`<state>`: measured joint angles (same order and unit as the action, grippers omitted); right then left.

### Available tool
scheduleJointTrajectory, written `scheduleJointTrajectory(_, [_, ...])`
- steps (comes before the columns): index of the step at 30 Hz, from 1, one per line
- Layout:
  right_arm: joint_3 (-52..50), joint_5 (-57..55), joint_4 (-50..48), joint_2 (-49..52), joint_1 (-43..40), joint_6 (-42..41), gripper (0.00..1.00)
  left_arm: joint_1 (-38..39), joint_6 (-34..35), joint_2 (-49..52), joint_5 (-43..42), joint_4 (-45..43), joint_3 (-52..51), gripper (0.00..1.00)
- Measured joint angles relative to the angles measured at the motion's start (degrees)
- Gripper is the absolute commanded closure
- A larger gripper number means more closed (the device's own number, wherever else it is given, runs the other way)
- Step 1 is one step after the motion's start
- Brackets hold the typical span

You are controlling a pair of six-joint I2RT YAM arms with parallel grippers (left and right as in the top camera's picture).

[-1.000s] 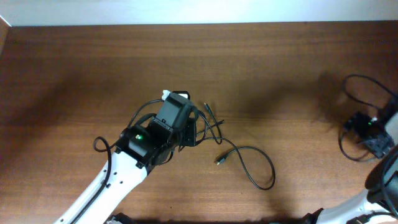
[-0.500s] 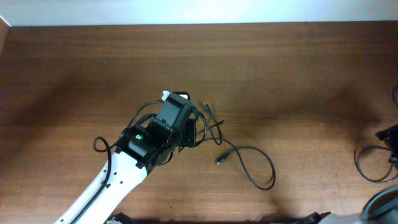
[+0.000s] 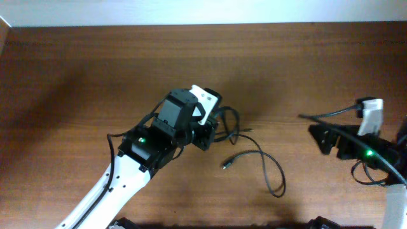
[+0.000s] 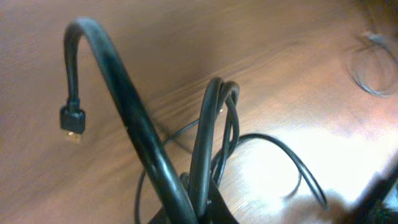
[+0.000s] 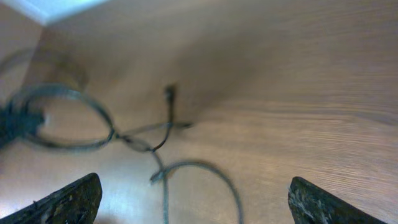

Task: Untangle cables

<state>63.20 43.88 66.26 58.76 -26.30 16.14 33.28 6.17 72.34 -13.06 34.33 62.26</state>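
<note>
Near the middle of the tabletop (image 3: 95, 70), my left claw (image 3: 205, 130) is clamped on the cables (image 4: 203, 140). From the left wrist view I see several black strands rising together out of the pinch. One thick strand arcs up and over, ending in a plug (image 4: 72, 120) that hangs free. A thinner run trails off to the right across the wood into a wide loop (image 3: 278, 181), with a second small connector (image 3: 226, 164) lying between the loop and the bundle.

My right claw (image 3: 323, 140) is well apart from all this, over bare wood on the right side. Its fingers are spread wide and hold nothing.

As I read it, the step in hand is bringing that free claw across to take one strand. I would aim for the trailing run just beside where it leaves the bundle, not the far loop, so the pull acts on the crossing itself. I would come in low with the fingers straddling a single strand. The left grip should stay firm as the anchor while I draw away slowly. If the bunched loops cinch tighter, I would ease off and feed the connector back through instead.
</note>
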Motion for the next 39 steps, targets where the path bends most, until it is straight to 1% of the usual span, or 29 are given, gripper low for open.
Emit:
scheduleJointTrajectory(2, [0.0,0.0,2.1,0.0,5.9,3.3,0.09,0.0,-10.0,0.0,-11.1,-1.4,0.0,1.0])
scheduleJointTrajectory(3, [0.0,0.4,3.2,0.0,9.3,5.3,0.1,0.0,-13.7,0.0,-15.8,-1.4,0.0,1.0])
scheduleJointTrajectory(4, [0.0,0.9,3.6,0.0,11.6,6.4,0.11,0.0,-15.8,0.0,-18.5,-1.4,0.0,1.0])
scheduleJointTrajectory(7, [0.0,2.4,4.7,0.0,18.6,8.0,0.18,0.0,-18.5,0.0,-22.5,-1.4,0.0,1.0])
scheduleJointTrajectory(9, [0.0,3.6,5.3,0.0,23.6,8.3,0.27,0.0,-19.8,0.0,-25.2,-1.4,0.0,1.0])
scheduleJointTrajectory(10, [0.0,4.1,5.3,0.0,25.8,8.3,0.38,0.0,-20.6,0.0,-26.8,-1.4,0.0,1.0])
scheduleJointTrajectory(11, [0.0,4.1,5.4,0.0,27.7,8.5,0.44,0.0,-21.0,0.0,-27.5,-1.4,0.0,1.0])
scheduleJointTrajectory(12, [0.0,4.3,5.3,0.0,31.0,8.5,0.48,0.0,-21.4,0.0,-28.2,-1.4,0.0,1.0])
scheduleJointTrajectory(13, [0.0,4.3,5.2,0.0,32.2,8.5,0.48,0.0,-21.5,0.0,-28.7,-1.4,0.0,1.0])
scheduleJointTrajectory(17, [0.0,2.3,4.7,0.0,33.1,8.5,0.46,0.0,-21.6,0.0,-33.7,-1.3,0.0,1.0])
scheduleJointTrajectory(18, [0.0,1.4,4.6,0.0,33.1,8.5,0.41,0.0,-21.6,0.0,-34.4,-0.7,0.0,1.0])
scheduleJointTrajectory(19, [0.0,0.6,4.5,0.0,33.1,8.5,0.4,0.0,-21.6,0.0,-34.7,0.5,0.0,1.0])
scheduleJointTrajectory(21, [0.0,-2.4,3.9,0.0,33.1,7.8,0.4,0.0,-21.7,0.0,-32.1,4.5,0.0,1.0])
scheduleJointTrajectory(23, [0.0,-4.1,3.5,0.0,33.1,7.4,0.47,0.0,-21.7,0.0,-30.9,5.3,0.0,1.0])
scheduleJointTrajectory(24, [0.0,-4.5,3.5,0.0,33.1,7.0,0.47,0.0,-21.7,0.0,-31.1,5.3,0.0,1.0])
scheduleJointTrajectory(25, [0.0,-4.5,3.5,0.0,33.1,7.1,0.43,0.0,-21.7,0.0,-31.3,5.3,0.0,1.0])
scheduleJointTrajectory(28, [0.0,-1.2,3.8,0.0,33.1,9.9,0.44,0.0,-21.7,0.1,-34.7,1.8,0.0,1.0])
scheduleJointTrajectory(29, [0.0,-0.2,3.8,0.0,33.1,10.9,0.47,0.0,-21.7,0.1,-36.2,1.1,0.0,1.0])
scheduleJointTrajectory(30, [0.0,0.3,3.8,0.0,33.1,11.5,0.63,0.0,-21.7,0.1,-37.0,1.1,0.0,1.0])
scheduleJointTrajectory(31, [0.0,1.1,3.8,0.0,33.1,12.6,0.73,0.0,-21.7,0.1,-38.7,1.1,0.0,1.0])
scheduleJointTrajectory(33, [0.0,1.5,3.8,0.0,33.1,12.7,0.83,0.0,-21.7,0.1,-40.0,1.1,0.0,1.0])
scheduleJointTrajectory(39, [0.0,1.7,3.8,0.0,33.1,12.8,0.84,0.0,-20.8,0.1,-35.9,2.3,0.0,1.0])
